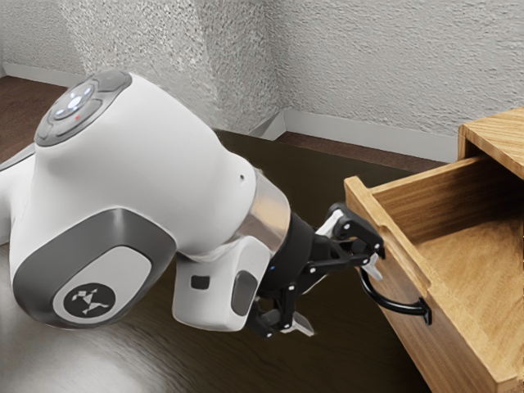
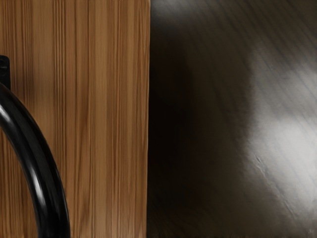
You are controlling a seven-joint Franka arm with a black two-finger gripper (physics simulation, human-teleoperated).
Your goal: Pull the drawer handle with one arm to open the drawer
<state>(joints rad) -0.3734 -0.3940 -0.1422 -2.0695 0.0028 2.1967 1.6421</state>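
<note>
Pincer [image 1: 340, 296]: you see it just beside the front of the drawer [image 1: 442, 352], at the upper end of the handle [image 1: 395, 304].
Drawer: light wood with clear grain, pulled well out of the cabinet [image 1: 499, 135] at the exterior view's right; its inside is open to view.
Handle: a black curved bar on the drawer front; in the wrist view it arcs close under the hand [image 2: 39, 173], against the wooden front [image 2: 99, 119].
Pincer opening: wide. One finger [image 1: 370, 255] is at the handle's upper end; whether it touches you cannot tell. The other finger [image 1: 296, 323] is well apart, lower down. Nothing is gripped.
Around: a dark, shiny wooden surface [image 1: 327, 360] under the arm [image 1: 123, 205], and a rough grey wall [image 1: 368, 57] behind.
</note>
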